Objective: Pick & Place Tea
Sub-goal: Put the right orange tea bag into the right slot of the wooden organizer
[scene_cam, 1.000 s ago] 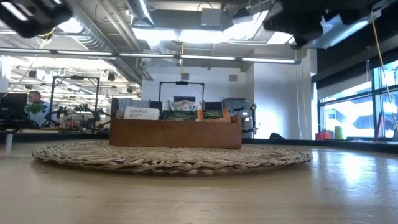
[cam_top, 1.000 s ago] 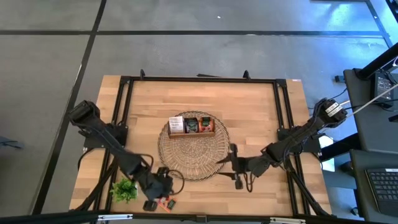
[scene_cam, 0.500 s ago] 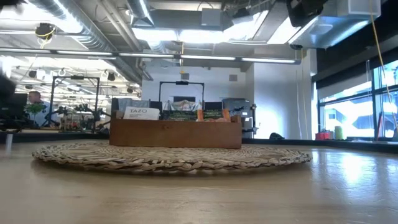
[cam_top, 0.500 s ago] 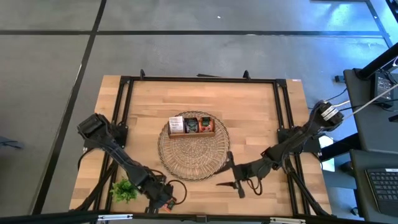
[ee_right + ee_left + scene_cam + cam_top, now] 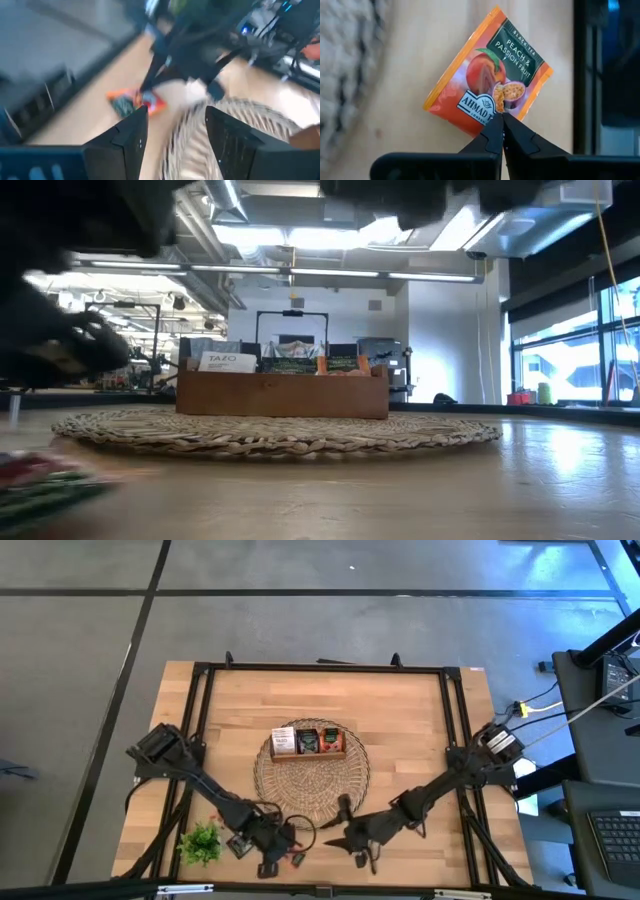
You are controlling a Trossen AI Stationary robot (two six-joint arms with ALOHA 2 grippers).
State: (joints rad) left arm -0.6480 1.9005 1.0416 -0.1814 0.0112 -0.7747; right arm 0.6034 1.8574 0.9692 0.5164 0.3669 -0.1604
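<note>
My left gripper [image 5: 283, 856] is shut on an orange tea sachet [image 5: 487, 75] printed with a peach, low over the table's near edge, just off the wicker mat [image 5: 312, 790]. The same sachet [image 5: 297, 860] shows in the high view, and as an orange sachet [image 5: 134, 102] in the right wrist view. My right gripper [image 5: 345, 833] hangs open at the mat's near rim, right of the sachet, with nothing between its fingers [image 5: 131, 135]. More tea sachets [image 5: 307, 740] stand upright in the wooden tray [image 5: 280, 395] on the mat's far side. My left gripper pinches the sachet's edge near one corner [image 5: 492, 112] between its two fingertips [image 5: 490, 135]. The fingers slant down from the table's left. The sachet sticks out flat beyond them, label up; whether it rests on the wood I cannot tell.
A green plant sprig [image 5: 200, 842] lies left of my left gripper near the front edge. A black frame [image 5: 320, 668] runs round the table top. Bare wood lies on both sides of the mat. Beyond the table is an office room.
My left gripper has sunk and gone toward the table's right along the near edge, staying shut; the orange sachet has moved right with it. My right gripper has swung from the mat's right rim toward the near edge and the left gripper, still open.
</note>
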